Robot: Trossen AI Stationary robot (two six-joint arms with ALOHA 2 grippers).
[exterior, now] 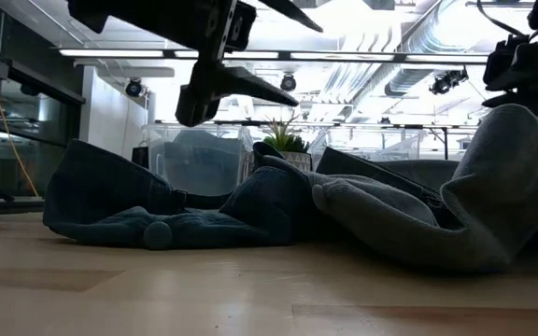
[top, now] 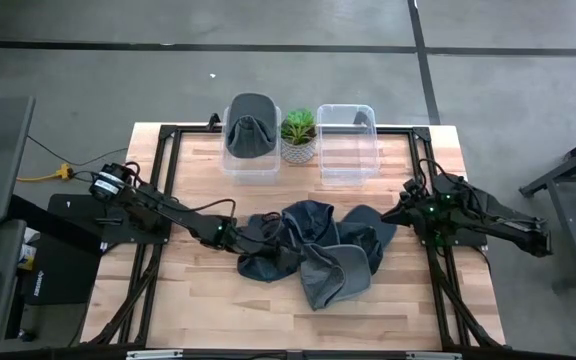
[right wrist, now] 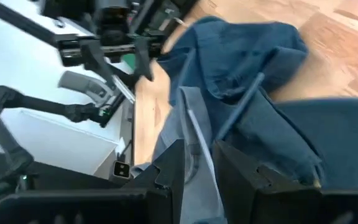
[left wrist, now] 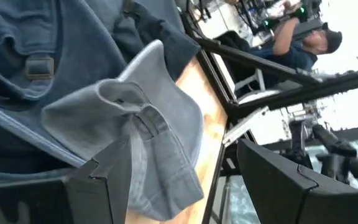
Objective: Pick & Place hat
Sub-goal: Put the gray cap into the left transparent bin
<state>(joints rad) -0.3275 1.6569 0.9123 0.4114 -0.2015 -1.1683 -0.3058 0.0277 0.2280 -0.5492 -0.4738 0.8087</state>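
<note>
High view: a pile of dark hats [top: 313, 250] lies at the centre of the tabletop [top: 198, 310], the left end effector [top: 230, 236] at its left edge and the right end effector [top: 400, 213] at its right.

Left wrist view: fingers [left wrist: 107, 180] spread apart, empty.

Right wrist view: fingers [right wrist: 166, 165] nearly closed, empty.

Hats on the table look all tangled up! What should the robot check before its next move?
1. Soft blue-grey fabric hats heaped mid-table: ok.
2. Left gripper at the pile's edge, fingers open: ok.
3. Right gripper pinching hat fabric: not ok, empty.
4. Single hat separated from the pile: not ok, tangled.
5. Clear plastic bin empty: ok.
6. Other clear plastic bin already holds one hat: ok.
</note>
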